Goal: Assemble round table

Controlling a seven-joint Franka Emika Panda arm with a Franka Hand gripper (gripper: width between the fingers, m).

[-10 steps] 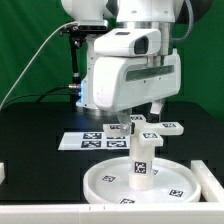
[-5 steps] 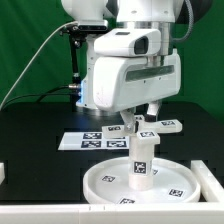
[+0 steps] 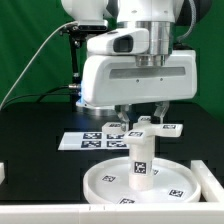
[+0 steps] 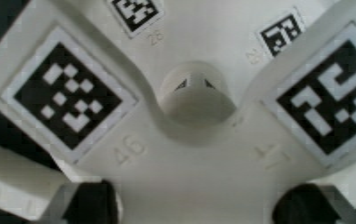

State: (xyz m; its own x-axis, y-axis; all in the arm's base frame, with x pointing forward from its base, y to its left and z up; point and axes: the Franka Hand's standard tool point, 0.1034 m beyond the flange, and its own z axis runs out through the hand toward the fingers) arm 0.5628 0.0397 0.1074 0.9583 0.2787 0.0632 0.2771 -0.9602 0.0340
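The large rimmed round disc (image 3: 95, 180) lies at the front of the black table. The short cylindrical leg (image 3: 140, 160) stands upright in its middle. The cross-shaped foot (image 3: 141, 130) sits level on top of the leg, and its tagged arms stick out to both sides. My gripper (image 3: 139, 120) hangs straight above it, with a finger on each side of the foot, shut on it. In the wrist view the foot (image 4: 193, 100) fills the picture, showing two large tags and, between its arms, the leg below. My gripper (image 4: 201, 200) has its black pads against the foot's sides.
The marker board (image 3: 92, 141) lies flat on the table behind the disc. A small white block (image 3: 3, 172) sits at the exterior view's left edge. A white ledge (image 3: 40, 212) runs along the table's front edge. The arm's base stands behind the marker board.
My hand has turned about its vertical axis above the leg, and the cross-shaped foot has turned with it. The disc and the leg have stayed in place.
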